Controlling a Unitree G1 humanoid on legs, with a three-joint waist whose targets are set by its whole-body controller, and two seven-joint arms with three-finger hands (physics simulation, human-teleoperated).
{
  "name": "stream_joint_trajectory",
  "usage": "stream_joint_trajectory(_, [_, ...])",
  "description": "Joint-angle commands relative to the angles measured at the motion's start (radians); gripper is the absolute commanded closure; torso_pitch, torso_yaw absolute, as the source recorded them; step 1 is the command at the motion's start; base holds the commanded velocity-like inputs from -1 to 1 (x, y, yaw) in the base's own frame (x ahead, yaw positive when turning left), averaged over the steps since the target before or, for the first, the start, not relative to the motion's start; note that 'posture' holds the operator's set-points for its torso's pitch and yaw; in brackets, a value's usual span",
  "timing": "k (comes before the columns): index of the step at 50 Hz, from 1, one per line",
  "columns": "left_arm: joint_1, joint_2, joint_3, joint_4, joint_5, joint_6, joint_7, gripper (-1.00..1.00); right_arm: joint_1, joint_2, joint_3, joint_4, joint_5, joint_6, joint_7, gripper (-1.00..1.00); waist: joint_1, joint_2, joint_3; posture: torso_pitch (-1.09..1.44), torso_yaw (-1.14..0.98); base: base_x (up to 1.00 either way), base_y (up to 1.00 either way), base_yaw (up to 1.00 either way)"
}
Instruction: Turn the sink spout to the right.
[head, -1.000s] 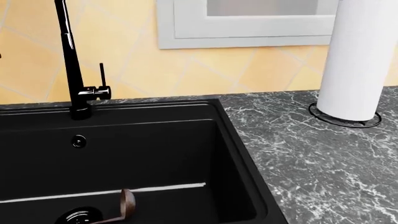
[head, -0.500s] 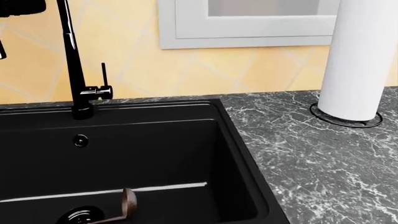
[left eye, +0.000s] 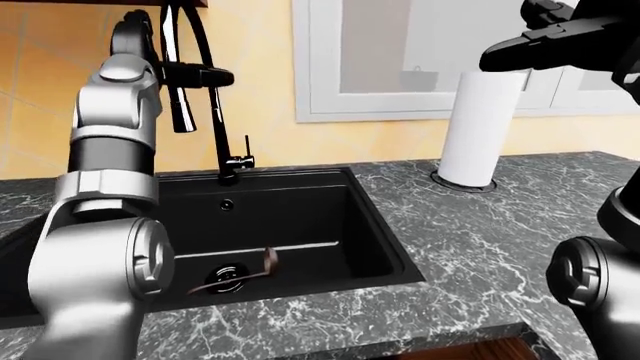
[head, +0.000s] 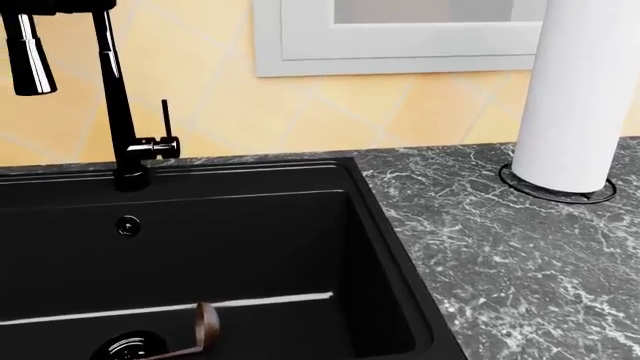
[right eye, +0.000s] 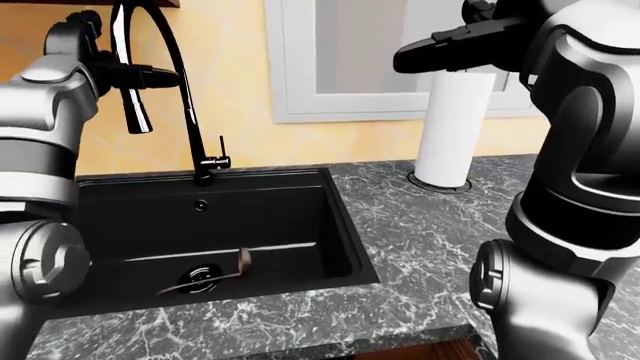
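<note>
1. Black and glossy, the sink spout (left eye: 190, 67) arches in the left-eye view from its base at the 12 o'clock rim of the sink (left eye: 385, 232) up and over to a spray head that hangs toward 10 o'clock of the picture. The left hand (left eye: 200, 75) reaches in at the arch, its dark fingers lying across the tube just beside the spray head; whether they close round it or only press against it I cannot tell. The right hand (left eye: 530, 45) is raised at 1 o'clock, fingers stretched out, holding nothing, well apart from the faucet and above the paper towel roll (left eye: 478, 127).

2. Head view: the spray head (head: 28, 60) now hangs at 10 o'clock, where half a second ago only a dark tip showed at the left edge and a second ago nothing did. The upright stem (head: 115, 97), the side lever (head: 160, 142) and the worktop (head: 500, 247) sit nearly where they did, so the camera has barely moved; the spout itself is swinging. That suggests the turn is under way but not finished, since the head hangs at the left of the stem.

3. Right-eye view: the same arch (right eye: 150, 45) shows with the left hand at it, and a brown ladle (right eye: 235, 262) lies near the drain (right eye: 198, 277).
</note>
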Motion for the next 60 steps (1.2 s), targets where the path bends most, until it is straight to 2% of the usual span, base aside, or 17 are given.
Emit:
stream_joint_trajectory(1, [-0.036, 0.007, 0.002, -0.035, 0.001, -0.027, 0.003, -1.0, -0.03, -0.007, -0.003, -0.007, -0.003, -0.025, -0.004, -1.0, 0.0, 0.0, -0.003, -0.65, 0.0, 0.0, 0.0, 0.0])
stream_joint_trajectory(14, [-0.026, -0.036, 0.003, -0.035, -0.017, 0.003, 0.015, -1.0, -0.057, -0.007, 0.007, 0.007, -0.017, -0.019, 0.005, -1.0, 0.001, -0.002, -0.004, -0.65, 0.0, 0.0, 0.0, 0.0])
stream_joint_trajectory(36, [0.061, -0.155, -0.038, -0.162, -0.029, 0.046, 0.038, -1.0, -0.035, -0.015, -0.013, -0.03, -0.005, 0.004, 0.003, -1.0, 0.001, -0.007, -0.005, -0.65, 0.0, 0.0, 0.0, 0.0])
stream_joint_trajectory(60, [0.043, -0.274, -0.082, -0.265, -0.012, 0.127, 0.064, -1.0, -0.015, -0.044, -0.032, -0.072, 0.025, 0.036, -0.001, -1.0, 0.002, -0.017, -0.005, -0.65, 0.0, 0.0, 0.0, 0.0])
